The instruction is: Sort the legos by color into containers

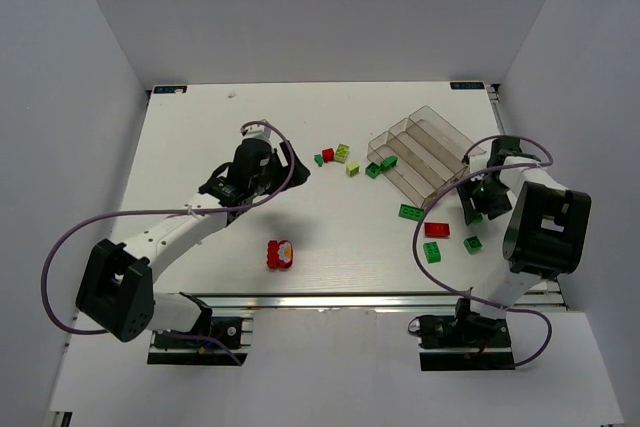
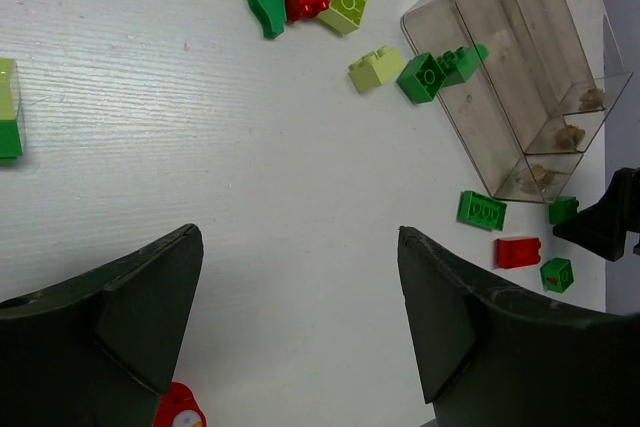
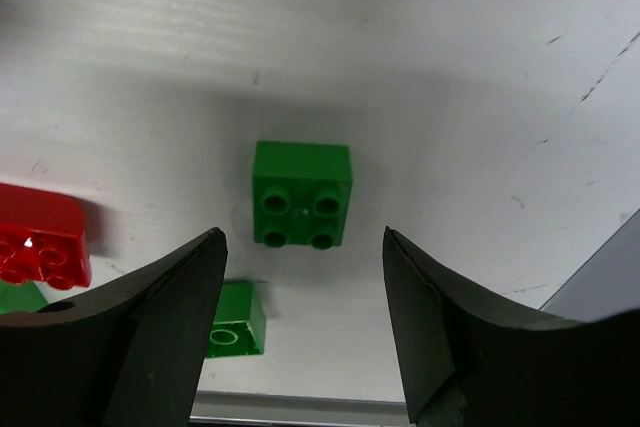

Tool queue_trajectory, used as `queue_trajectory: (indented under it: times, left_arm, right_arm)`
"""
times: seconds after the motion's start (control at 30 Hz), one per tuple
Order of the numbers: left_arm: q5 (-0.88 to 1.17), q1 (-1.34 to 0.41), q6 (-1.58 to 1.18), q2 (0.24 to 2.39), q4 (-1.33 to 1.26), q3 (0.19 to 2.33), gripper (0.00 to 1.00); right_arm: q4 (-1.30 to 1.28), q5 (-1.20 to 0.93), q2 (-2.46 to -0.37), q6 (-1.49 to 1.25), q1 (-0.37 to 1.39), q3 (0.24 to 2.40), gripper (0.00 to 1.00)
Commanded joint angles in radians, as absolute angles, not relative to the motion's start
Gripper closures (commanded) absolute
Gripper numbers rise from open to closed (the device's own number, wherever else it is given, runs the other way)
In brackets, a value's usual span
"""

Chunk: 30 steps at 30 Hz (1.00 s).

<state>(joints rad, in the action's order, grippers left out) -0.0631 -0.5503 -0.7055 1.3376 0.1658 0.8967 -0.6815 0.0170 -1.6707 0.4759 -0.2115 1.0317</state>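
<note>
Green lego (image 3: pixel 301 194), square, studs up, flat on table (image 3: pixel 450 67) under right claw (image 3: pixel 301 233), wide open, empty.

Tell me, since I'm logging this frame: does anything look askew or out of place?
The tray sits skewed to the table's edges, two green bricks crowding its end. One red piece with a white-and-orange patch lies alone near the left arm, unlike the others.

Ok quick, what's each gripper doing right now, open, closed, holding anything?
Left gripper: open, empty.
Right gripper: open, empty, above a green brick.
</note>
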Motion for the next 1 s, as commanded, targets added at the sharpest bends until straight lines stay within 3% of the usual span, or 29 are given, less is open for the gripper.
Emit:
queue_trajectory:
  times: [0.0, 0.17, 0.7, 0.97]
  left_arm:
    - [-0.041, -0.543, -0.683, 1.336, 0.169, 0.927, 0.12]
    - [-0.037, -0.54, -0.677, 1.336, 0.169, 0.931, 0.12]
    - [-0.017, -0.532, -0.63, 1.29, 0.163, 0.919, 0.12]
    - [0.038, -0.526, -0.591, 1.269, 0.155, 0.913, 0.12]
  right_arm:
    - [-0.67, -0.026, -1.7, 0.508, -0.219, 1.095, 0.32]
    - [-0.698, -0.101, -1.75, 0.551, -0.219, 1.138, 0.39]
    - [-0.821, -0.143, -1.755, 0.623, -0.224, 1.186, 0.77]
    - [-0.903, -0.31, -1.714, 0.635, -0.224, 1.366, 0.91]
